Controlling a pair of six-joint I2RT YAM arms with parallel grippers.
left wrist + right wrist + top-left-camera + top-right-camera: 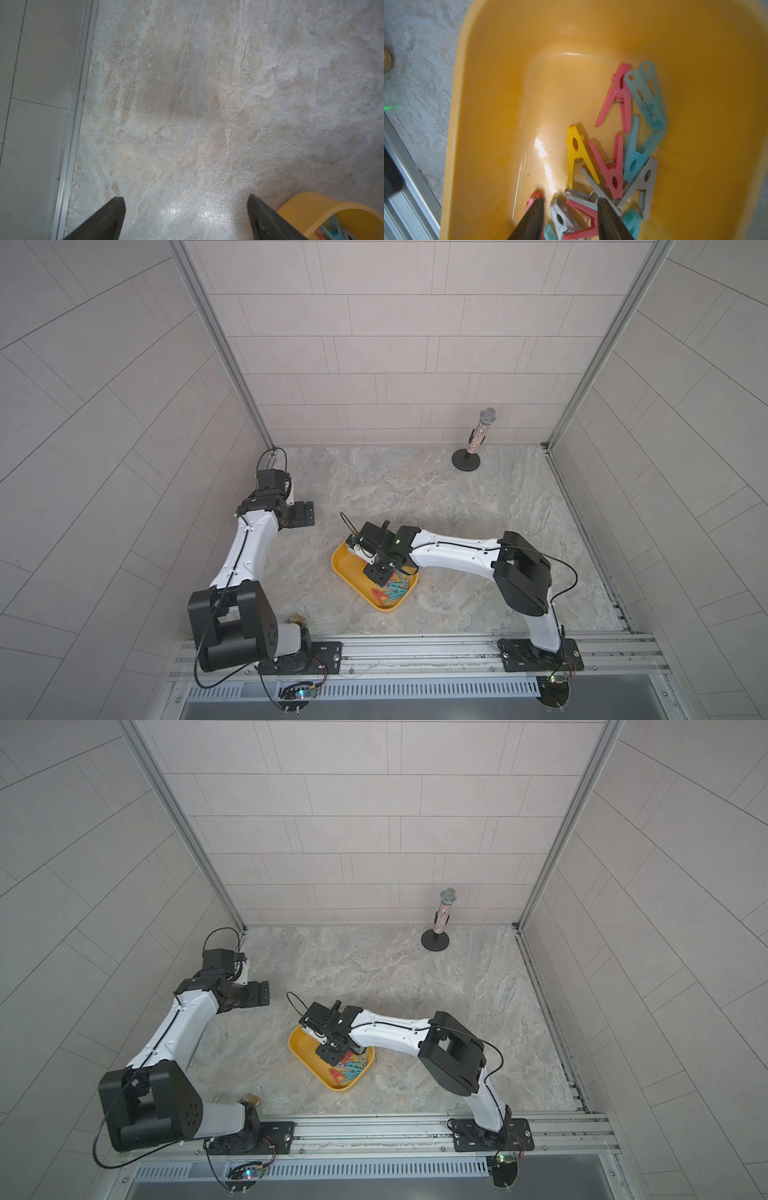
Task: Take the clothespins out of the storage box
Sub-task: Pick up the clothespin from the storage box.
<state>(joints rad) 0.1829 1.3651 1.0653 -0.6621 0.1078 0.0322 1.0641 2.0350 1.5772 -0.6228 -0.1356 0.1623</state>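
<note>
Grasp step: my right gripper [569, 209] sits inside the yellow storage box [500, 104], jaws narrow, straddling grey and red clothespins [614, 178]. I can't tell if they're clamped. Next: pinch firmly, lift clear. My left gripper [187, 207] is wide and empty.

1. A robotics lab test cell: left arm [249, 547] and right arm [453, 556] are bolted to an aluminium rail [415, 649] along the bottom of both top views.
2. Tile-patterned panel walls [395, 344] in aluminium framing enclose a marble-look tabletop [415, 489].
3. A bare circuit board [303, 693] sits at the lower edge.
</note>
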